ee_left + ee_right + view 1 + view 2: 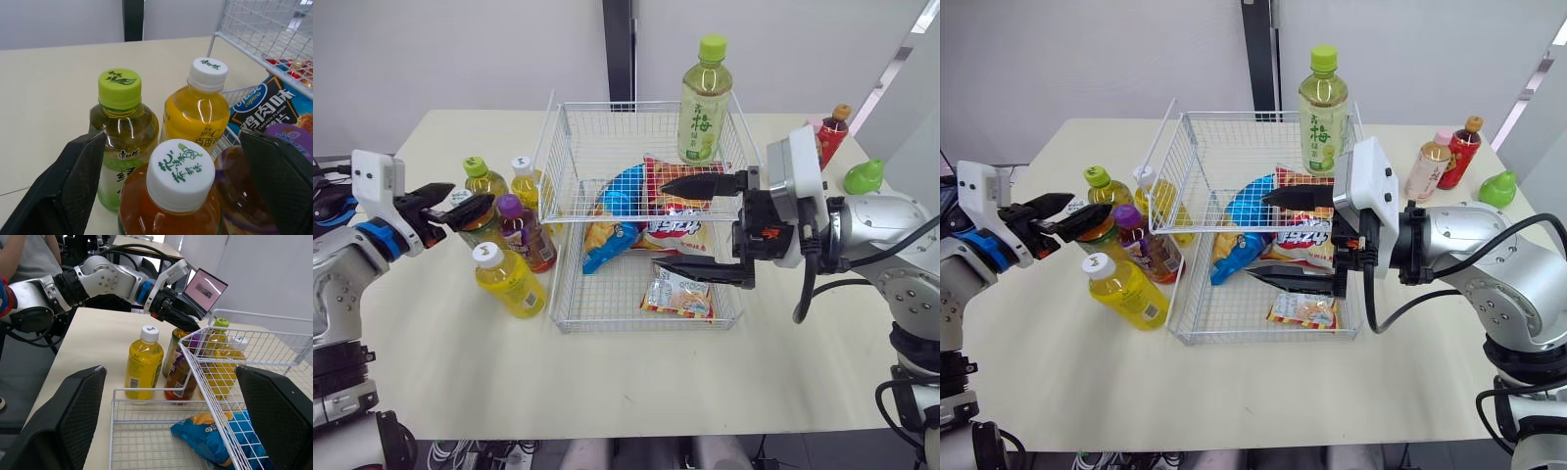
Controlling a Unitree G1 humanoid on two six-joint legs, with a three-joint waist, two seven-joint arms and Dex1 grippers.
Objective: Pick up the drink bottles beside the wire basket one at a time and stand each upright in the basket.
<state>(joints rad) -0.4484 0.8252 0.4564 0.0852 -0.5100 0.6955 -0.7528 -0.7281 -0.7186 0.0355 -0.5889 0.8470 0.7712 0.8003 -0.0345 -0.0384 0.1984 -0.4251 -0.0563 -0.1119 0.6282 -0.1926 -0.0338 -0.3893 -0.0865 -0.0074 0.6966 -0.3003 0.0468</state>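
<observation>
Our left gripper (468, 204) reaches level over the desk (431, 343), jaws open either side of the white-capped tea bottle (181, 174), which stands among the bottles left of the wire basket (570, 147). Our right gripper (660, 223) points leftward over the basket, jaws spread wide. Its wrist view shows us a laptop (204, 288).

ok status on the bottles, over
Left gripper open, straddling tea bottle. Right gripper open, empty, over basket. Snack bags crowd basket floor.
</observation>
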